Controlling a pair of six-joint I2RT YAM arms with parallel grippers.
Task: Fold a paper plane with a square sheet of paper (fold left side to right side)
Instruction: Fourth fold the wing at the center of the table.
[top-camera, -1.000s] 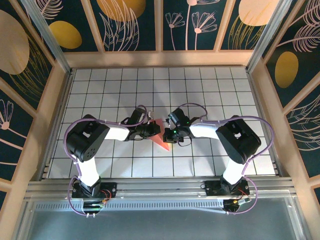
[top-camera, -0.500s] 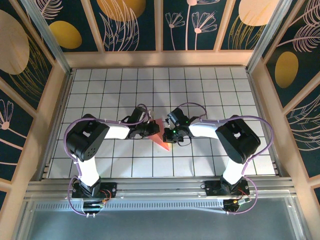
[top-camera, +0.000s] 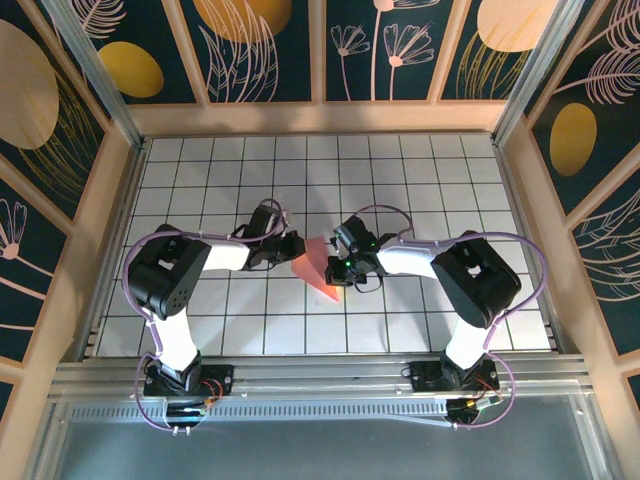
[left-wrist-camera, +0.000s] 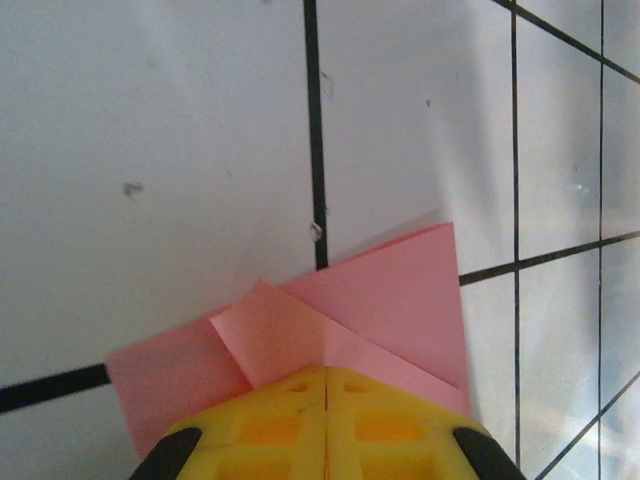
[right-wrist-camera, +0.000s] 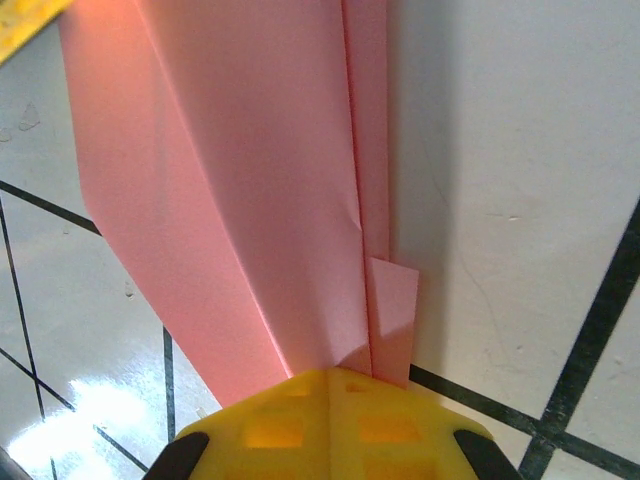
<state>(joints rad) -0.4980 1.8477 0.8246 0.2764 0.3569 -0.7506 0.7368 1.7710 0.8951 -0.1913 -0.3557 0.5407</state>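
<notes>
The square sheet of paper (top-camera: 315, 266) is pink and folded into a pointed wedge, lying mid-table between both arms. My left gripper (top-camera: 293, 247) is shut at the wedge's upper left edge. In the left wrist view its yellow fingertips (left-wrist-camera: 326, 372) sit over the paper (left-wrist-camera: 390, 300), which lies flat with a small flap turned over. I cannot tell whether it pinches any paper. My right gripper (top-camera: 338, 268) is shut on the paper's right side. In the right wrist view the long folded layers (right-wrist-camera: 250, 200) run out from its closed tips (right-wrist-camera: 330, 374).
The white tiled table (top-camera: 420, 180) has black grid lines and a wooden frame (top-camera: 320, 117) with patterned walls on three sides. Both arm bases stand at the near edge. Open tiles lie behind and to either side of the paper.
My left gripper has drawn back to the left, off the middle of the paper, so more pink surface shows. The right gripper has stayed put on the paper.
</notes>
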